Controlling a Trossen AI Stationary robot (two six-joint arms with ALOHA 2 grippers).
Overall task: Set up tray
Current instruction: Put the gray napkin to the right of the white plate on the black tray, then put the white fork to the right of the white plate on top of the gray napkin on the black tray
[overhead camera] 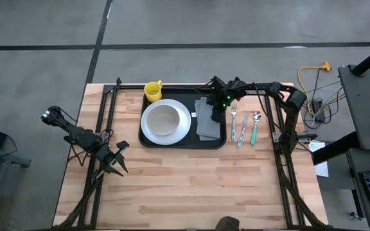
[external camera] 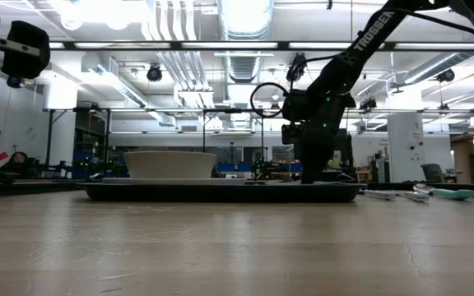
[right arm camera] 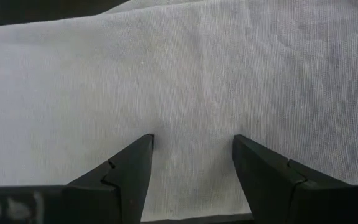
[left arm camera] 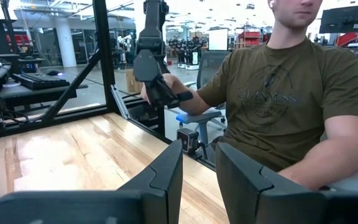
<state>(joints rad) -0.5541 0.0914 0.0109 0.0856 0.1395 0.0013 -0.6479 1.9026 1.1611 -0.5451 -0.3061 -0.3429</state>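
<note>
Tray point(overhead camera: 148, 142) setting is the job, and the black tray sits in the upper middle of the high view, on the wooden table point(overhead camera: 185, 192). It looks stiff and flat, with a low rim, so I think the rim is the best place to grab it; it may be a bit heavy now, with things on it. On it are a white plate point(overhead camera: 165, 120) with a bowl, a yellow mug point(overhead camera: 153, 90) at its upper left corner, and a grey cloth napkin point(overhead camera: 207, 122) on its right side. The napkin looks soft and floppy (it would bunch up if pinched), so a pinch at an edge or fold should work. A fork point(overhead camera: 234, 122), a knife point(overhead camera: 243, 131) and a spoon point(overhead camera: 255, 125) with a teal handle lie just right of the tray. The right gripper point(right arm camera: 191, 152) is half open, its tips down on the napkin with cloth between them, not squeezing yet. The left gripper point(left arm camera: 199, 171) waits at the lower left of the high view, partly open and holding nothing. A person point(left arm camera: 284, 93) sits beyond the table. White letters on the right arm in the low view read TROSSEN.
</note>
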